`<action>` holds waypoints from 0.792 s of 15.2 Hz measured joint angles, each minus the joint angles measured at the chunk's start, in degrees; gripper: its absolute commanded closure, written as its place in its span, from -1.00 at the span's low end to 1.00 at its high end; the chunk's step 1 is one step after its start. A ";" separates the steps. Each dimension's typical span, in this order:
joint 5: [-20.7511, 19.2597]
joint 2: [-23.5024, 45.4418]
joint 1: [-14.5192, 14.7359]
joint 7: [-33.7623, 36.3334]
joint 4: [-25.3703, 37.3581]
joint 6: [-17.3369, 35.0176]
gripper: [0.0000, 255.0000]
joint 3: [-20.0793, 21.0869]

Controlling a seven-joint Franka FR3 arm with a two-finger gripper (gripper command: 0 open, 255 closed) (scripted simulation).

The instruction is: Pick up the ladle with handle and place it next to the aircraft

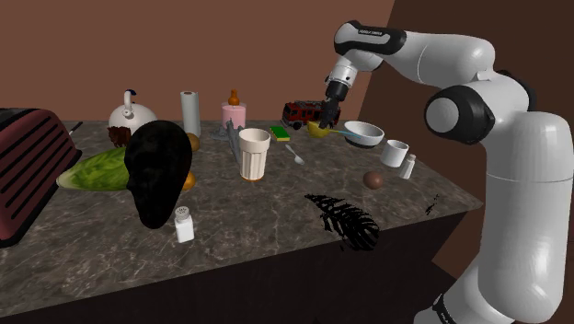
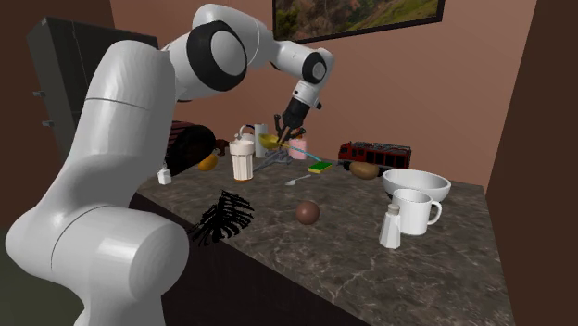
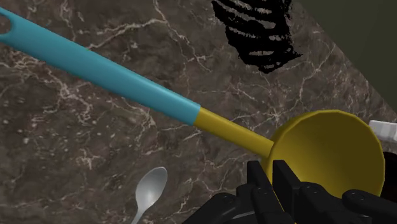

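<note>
Teal handle (image 3: pixel 102 70) is running into a yellow neck and bowl. You are holding the ladle (image 3: pixel 210 121) above the marbled counter (image 3: pixel 76 159), with the gripper (image 3: pixel 270 175) clamping the bowl rim beside the neck. It is likely handling light, stiff and slick, with the long handle levering. The fingertip contact is lying partly hidden, and the aircraft is proving hard to make out.

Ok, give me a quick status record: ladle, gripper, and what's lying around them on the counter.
ladle: yellow scoop, teal handle
gripper: jaws shut on the scoop's rim
counter: dark marble
spoon: pale, lying on the counter close to the gripper
fire truck: red, just behind the gripper in the shoulder view
white bowl: by the handle's end in the shoulder view
</note>
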 measured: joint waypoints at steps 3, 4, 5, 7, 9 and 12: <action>2.08 5.28 0.39 3.60 7.34 -0.71 1.00 1.53; 2.51 6.51 0.56 4.41 8.84 -0.66 1.00 1.90; 2.79 7.43 0.49 4.71 9.85 -0.65 1.00 2.10; 2.80 7.54 0.83 4.56 9.01 0.31 1.00 2.15; 2.67 7.27 1.37 4.05 7.08 1.86 1.00 2.11; 2.51 7.06 1.80 3.02 4.55 3.88 1.00 2.00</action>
